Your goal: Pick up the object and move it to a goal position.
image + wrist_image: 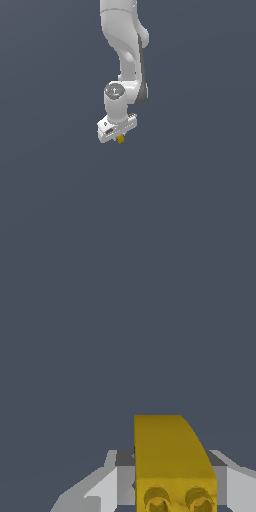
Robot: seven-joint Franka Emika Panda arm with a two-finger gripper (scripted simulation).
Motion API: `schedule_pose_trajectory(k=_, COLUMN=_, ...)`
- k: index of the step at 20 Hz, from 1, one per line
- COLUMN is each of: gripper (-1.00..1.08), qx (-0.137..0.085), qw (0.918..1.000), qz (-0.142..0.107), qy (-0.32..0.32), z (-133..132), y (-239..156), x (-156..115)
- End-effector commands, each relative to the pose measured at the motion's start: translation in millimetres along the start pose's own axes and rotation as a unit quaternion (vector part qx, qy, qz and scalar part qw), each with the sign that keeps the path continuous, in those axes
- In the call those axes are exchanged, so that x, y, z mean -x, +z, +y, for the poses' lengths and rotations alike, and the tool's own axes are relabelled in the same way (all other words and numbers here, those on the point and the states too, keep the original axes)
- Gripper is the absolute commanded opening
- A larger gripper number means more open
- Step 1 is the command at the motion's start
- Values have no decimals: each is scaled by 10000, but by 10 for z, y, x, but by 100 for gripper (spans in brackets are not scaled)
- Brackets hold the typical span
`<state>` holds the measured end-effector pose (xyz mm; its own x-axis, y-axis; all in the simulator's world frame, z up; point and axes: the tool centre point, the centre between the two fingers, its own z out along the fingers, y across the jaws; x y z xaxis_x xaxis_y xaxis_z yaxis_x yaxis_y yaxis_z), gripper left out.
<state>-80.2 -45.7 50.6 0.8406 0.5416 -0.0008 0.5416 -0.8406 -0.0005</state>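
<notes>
Exterior view: a white Panda arm [125,55] hangs down from the upper edge over a plain dark grey-blue ground [50,200].
Gripper: the white gripper [119,138] points downward at the arm's end, its fingers drawn in against a small piece.
Object: the yellow-orange block [120,139] peeks out just beneath the gripper body, far smaller than the gripper.
Wrist view: the block [170,456] fills the space between the two pale fingers [107,483], each side touching it; one face is curved, and two round studs show at its near end.
Contact with ground: cannot tell.
</notes>
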Motion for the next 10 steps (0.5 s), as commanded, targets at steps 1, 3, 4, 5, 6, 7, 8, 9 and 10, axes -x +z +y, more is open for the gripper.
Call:
schedule_pose_trajectory(k=1, gripper=-100, qx=0, qw=10000, qz=6, qy=0, z=38, y=-125, x=-121)
schedule_pose_trajectory(k=3, gripper=-100, qx=0, qw=10000, qz=6, qy=0, z=69, y=-222, x=-221)
schedule_pose_trajectory(k=4, gripper=-100, qx=0, qw=10000, qz=6, qy=0, z=84, y=-265, x=-266)
schedule_pose_trajectory(k=5, gripper=-100, qx=0, qw=10000, qz=6, qy=0, z=98, y=-304, x=-307)
schedule_pose_trajectory(k=6, gripper=-100, qx=0, qw=10000, qz=6, qy=0, z=110, y=-340, x=-345)
schedule_pose_trajectory(k=7, gripper=-100, qx=0, qw=10000, qz=6, qy=0, z=122, y=-372, x=-379)
schedule_pose_trajectory(k=8, gripper=-100, qx=0, qw=10000, qz=6, qy=0, z=133, y=-399, x=-409)
schedule_pose_trajectory(k=9, gripper=-100, qx=0, qw=10000, qz=6, qy=0, z=142, y=-423, x=-436)
schedule_pose_trajectory(k=10, gripper=-100, qx=0, qw=10000, qz=6, qy=0, z=150, y=-444, x=-459)
